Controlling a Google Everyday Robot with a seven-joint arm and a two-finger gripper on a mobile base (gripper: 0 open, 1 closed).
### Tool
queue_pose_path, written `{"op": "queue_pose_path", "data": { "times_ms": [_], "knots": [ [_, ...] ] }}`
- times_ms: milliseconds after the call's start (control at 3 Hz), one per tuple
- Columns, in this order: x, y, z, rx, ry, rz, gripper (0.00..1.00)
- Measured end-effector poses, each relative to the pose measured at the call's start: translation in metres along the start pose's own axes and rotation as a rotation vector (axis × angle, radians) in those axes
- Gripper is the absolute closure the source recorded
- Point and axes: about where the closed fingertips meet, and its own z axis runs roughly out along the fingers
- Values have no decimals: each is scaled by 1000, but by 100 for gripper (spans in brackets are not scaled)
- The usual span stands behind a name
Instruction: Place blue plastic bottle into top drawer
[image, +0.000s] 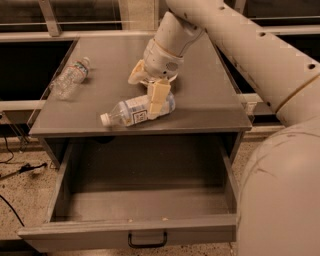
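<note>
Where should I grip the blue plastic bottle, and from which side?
Grip the blue plastic bottle across its labelled mid-body, coming from above. It lies on its side with the cap to the left, so its long sides face front and back. The gripper is open over its base end.

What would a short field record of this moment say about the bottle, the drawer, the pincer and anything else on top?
blue plastic bottle: lying on its side on the cabinet top, near the front edge, cap to the left
top drawer: pulled open, bottle not in it
pincer: down at the bottle's right end
smaller bottle: on its side near the top's left edge
task state: bottle not yet moved to drawer
</note>
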Motion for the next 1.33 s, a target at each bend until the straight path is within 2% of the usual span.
{"op": "queue_pose_path", "data": {
  "times_ms": [1000, 1333],
  "knots": [
    [15, 25, 23, -62, 1, 32, 22],
    [16, 25, 24, -64, 1, 34, 38]
  ]
}}
